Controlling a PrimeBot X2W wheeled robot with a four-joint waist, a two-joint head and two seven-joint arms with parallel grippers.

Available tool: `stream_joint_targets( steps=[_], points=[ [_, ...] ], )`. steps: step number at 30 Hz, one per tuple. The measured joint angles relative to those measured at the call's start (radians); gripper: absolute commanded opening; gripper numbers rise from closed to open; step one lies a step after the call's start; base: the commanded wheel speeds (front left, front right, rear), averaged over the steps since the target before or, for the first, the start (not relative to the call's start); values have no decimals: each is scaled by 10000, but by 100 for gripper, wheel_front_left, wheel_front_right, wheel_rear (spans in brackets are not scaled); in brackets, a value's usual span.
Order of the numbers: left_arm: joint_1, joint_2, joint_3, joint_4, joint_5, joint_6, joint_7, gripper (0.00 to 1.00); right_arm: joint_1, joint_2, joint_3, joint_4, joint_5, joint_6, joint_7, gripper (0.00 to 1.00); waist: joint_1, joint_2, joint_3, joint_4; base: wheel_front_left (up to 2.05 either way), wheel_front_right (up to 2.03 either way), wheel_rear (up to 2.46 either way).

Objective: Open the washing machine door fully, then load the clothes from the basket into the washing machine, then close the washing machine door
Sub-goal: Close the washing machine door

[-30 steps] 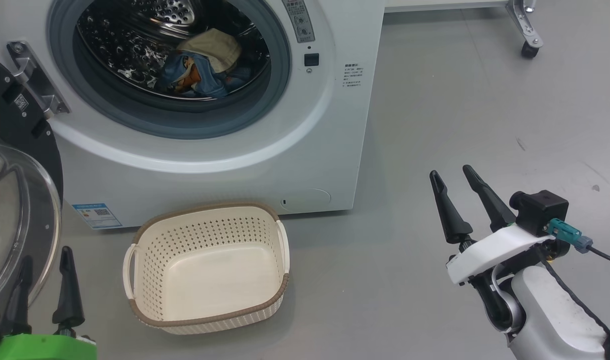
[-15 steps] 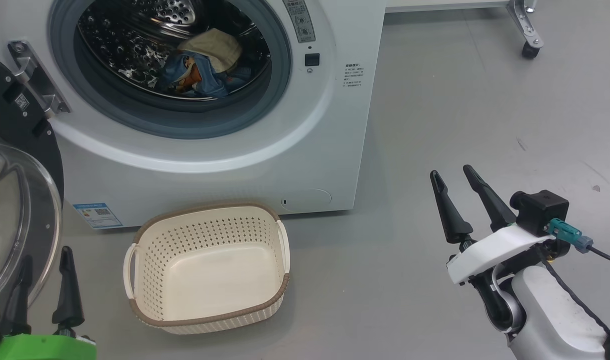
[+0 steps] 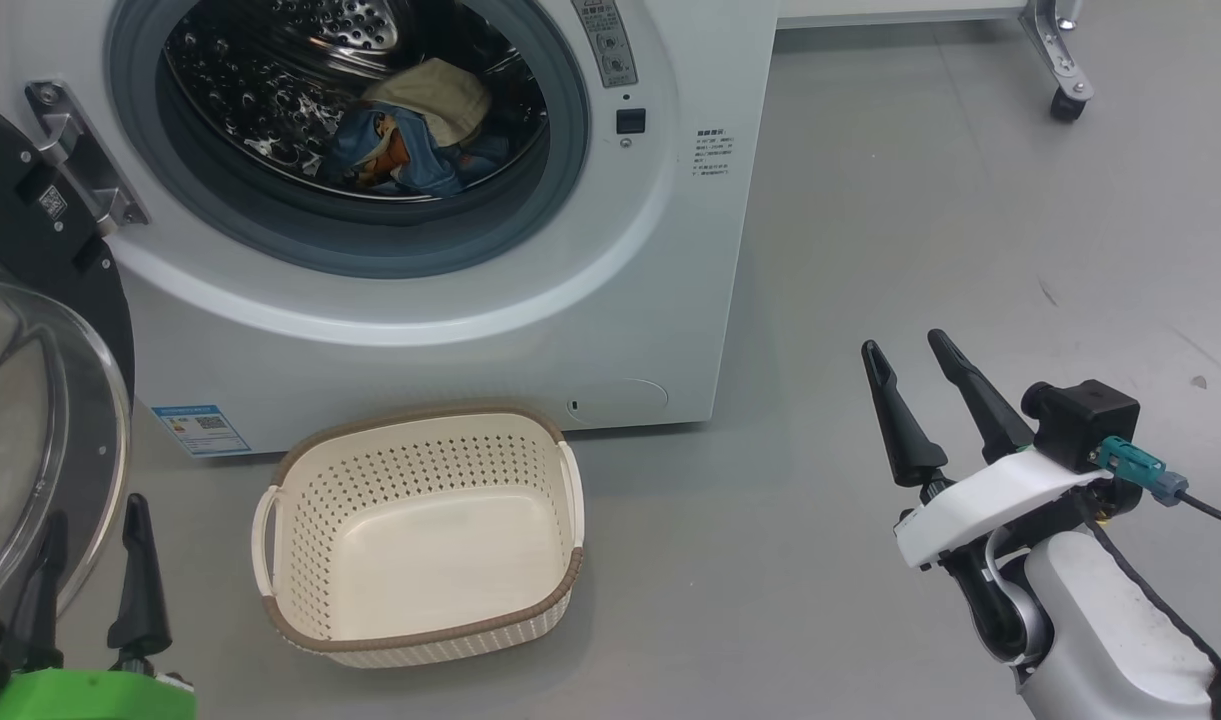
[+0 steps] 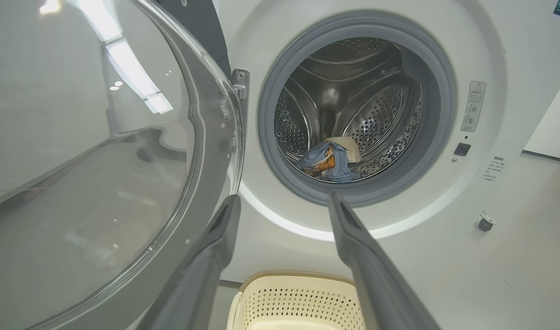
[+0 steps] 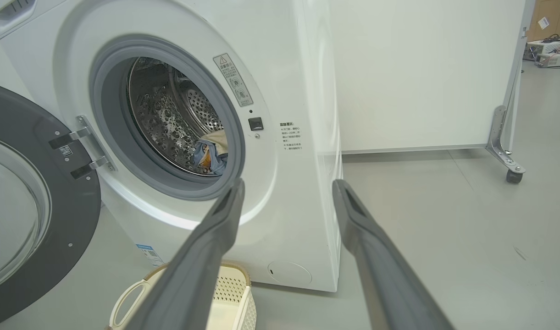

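Observation:
The white washing machine (image 3: 670, 250) stands with its drum open, and its door (image 3: 30, 400) is swung wide to the left on its metal hinge. The clothes (image 3: 410, 140), blue printed fabric with a cream piece, lie inside the steel drum. The cream basket (image 3: 410, 470) sits on the floor before the machine with nothing in it. My left gripper (image 3: 95, 512) is open at the lower left, close beside the door's glass bowl. My right gripper (image 3: 904, 342) hangs open over bare floor to the right of the machine. Along the left fingers I see the clothes (image 4: 332, 160) in the drum and the door (image 4: 78, 160).
A white panel on a metal foot with a caster (image 3: 1065, 100) stands at the back right. Grey floor (image 3: 920, 220) stretches open to the right of the machine. The open door takes up the room at the left.
The whole head picture has shifted a little to the right and down, so the camera moved. Both grippers, the basket and the clothes stay as they were.

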Motion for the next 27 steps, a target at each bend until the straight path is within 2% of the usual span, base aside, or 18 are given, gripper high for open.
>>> stream_joint_targets(
  steps=[5, 27],
  points=[
    [-3, -4, -67, 23, 171, 0, 0, 100, 20, -27, -153, 2, 0, 0, 0, 100, 0, 0, -4, 109, 0, 0, 0],
    [-21, -286, -12, 291, 339, 113, 0, 100, 205, -38, 44, 75, 29, 0, 0, 100, 0, 0, -239, 1483, 0, 0, 0]
  ],
)
